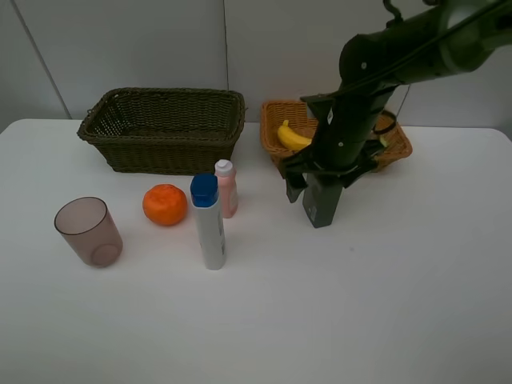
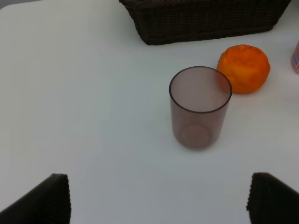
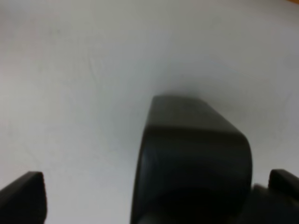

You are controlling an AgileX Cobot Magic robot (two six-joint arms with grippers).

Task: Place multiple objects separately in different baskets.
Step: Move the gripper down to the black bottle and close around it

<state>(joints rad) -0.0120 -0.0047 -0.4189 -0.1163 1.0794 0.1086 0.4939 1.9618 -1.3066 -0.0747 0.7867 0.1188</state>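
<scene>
My right gripper (image 1: 318, 182) reaches down in front of the orange-tan basket (image 1: 398, 146), which holds a banana (image 1: 292, 136). Its fingers stand open on either side of the dark green box (image 1: 321, 205), which rests on the white table. The right wrist view shows the box (image 3: 191, 158) between the spread fingertips of that gripper (image 3: 154, 193), with a gap on one side. In the left wrist view the open, empty left gripper (image 2: 159, 200) hovers short of the mauve cup (image 2: 200, 107), with the orange (image 2: 244, 67) beyond it. The left gripper is outside the high view.
The dark olive-brown basket (image 1: 164, 128) stands at the back left. In front of it are the orange (image 1: 165, 204), a small pink bottle (image 1: 226, 188), a white blue-capped bottle (image 1: 210, 224) and the cup (image 1: 88, 232).
</scene>
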